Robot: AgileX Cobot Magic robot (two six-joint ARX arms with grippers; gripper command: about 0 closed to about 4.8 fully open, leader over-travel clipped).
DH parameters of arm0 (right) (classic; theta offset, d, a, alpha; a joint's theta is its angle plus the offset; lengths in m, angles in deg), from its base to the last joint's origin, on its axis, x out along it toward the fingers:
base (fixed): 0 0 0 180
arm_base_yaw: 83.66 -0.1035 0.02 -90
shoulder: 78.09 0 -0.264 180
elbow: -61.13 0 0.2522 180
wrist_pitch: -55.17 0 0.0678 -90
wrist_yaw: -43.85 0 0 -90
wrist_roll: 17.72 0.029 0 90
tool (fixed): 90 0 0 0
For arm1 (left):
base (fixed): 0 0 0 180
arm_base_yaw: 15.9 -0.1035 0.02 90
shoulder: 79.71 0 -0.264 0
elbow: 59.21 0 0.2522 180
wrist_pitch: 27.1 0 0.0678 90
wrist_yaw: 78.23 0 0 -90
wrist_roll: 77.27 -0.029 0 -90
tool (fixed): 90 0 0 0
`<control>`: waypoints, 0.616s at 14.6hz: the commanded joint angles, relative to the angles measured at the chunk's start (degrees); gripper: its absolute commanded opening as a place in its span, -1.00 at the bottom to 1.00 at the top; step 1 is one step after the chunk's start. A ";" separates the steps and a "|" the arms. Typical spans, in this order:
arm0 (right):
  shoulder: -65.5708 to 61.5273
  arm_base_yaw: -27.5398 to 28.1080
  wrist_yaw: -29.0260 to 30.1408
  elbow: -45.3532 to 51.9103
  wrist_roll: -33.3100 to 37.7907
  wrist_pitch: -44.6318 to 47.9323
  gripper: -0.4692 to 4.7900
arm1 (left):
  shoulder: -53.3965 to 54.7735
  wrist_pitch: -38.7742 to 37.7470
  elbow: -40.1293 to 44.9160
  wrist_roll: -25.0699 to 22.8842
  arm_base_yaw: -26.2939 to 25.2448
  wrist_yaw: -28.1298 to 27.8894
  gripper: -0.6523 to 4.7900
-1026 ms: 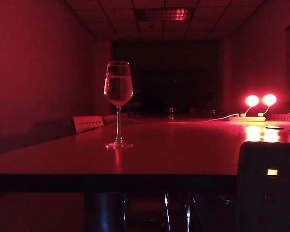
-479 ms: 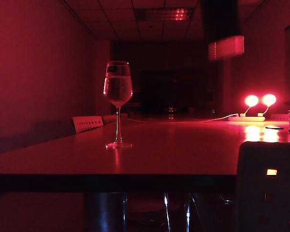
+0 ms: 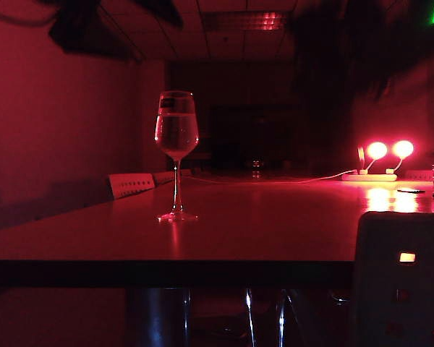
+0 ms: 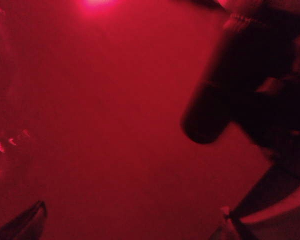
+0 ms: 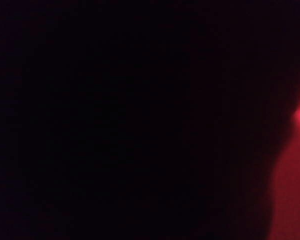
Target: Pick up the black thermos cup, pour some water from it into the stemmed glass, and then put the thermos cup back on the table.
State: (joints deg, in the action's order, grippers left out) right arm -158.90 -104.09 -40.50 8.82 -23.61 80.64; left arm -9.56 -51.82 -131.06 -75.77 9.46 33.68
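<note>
The left tool hangs released, fingers spread, above and left of the stemmed glass. Beyond it the black thermos cup tilts over the counter, right of the glass, against the right tool. I cannot tell whether that tool clasps it. A fast swing could topple the part-filled glass. A second ago no arm showed; the glass is unmoved.

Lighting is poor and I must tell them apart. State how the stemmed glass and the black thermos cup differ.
The stemmed glass is clear, showing liquid; the black thermos cup is opaque. The glass stands upright on the table; the cup hangs tilted in the air, apparently held by the right end effector, hardly visible. The left end effector is open, empty, above the table.
</note>
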 commanded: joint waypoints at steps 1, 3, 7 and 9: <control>-9.31 0.39 0.15 -0.35 2.25 18.32 -0.14 | 0.61 4.24 1.62 -0.02 -0.26 -0.22 1.00; -16.50 0.70 -0.33 -0.35 3.34 27.43 -0.15 | 1.33 4.33 1.92 -0.92 -0.26 -0.22 1.00; -25.22 1.90 -5.16 -0.37 5.09 37.48 -0.18 | 3.02 3.98 1.92 -1.05 -0.26 -0.22 1.00; -26.49 2.56 -5.55 -0.42 6.64 37.55 -0.18 | 3.37 3.74 1.92 -1.05 -0.26 -0.22 1.00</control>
State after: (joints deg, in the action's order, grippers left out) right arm -185.74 -101.47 -46.00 9.04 -17.69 114.51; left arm -6.20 -48.41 -129.18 -76.40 9.11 33.27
